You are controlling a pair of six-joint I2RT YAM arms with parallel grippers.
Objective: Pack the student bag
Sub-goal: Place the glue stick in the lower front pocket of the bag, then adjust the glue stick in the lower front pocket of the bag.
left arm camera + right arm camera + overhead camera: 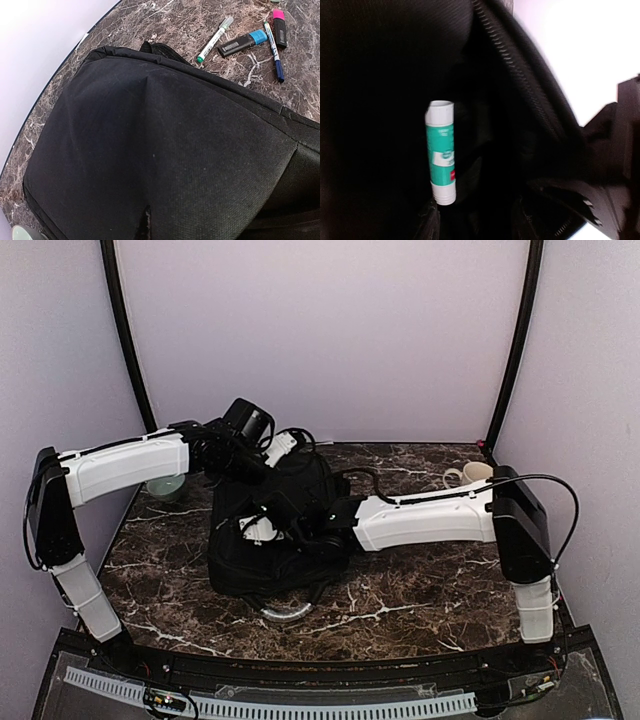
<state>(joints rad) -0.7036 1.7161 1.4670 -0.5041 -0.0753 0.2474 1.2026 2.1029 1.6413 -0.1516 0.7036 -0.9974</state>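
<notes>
1. Top external view: the student bag (240, 565) lies mid-table, between both arms.
2. Left gripper (258, 462), closed tight at the bag's far rim, probably holds the mouth open.
3. Right gripper (318, 528) reaches inside; I cannot tell its spread.
4. Glue stick (441, 152) stands inside.

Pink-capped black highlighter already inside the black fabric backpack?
No, the pink-capped black highlighter lies on the dark marble table, outside the black fabric backpack.

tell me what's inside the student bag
A green-and-white glue stick shows inside the student bag, past its open zipper. The rest of the interior is dark, so anything else there cannot be seen.
</notes>
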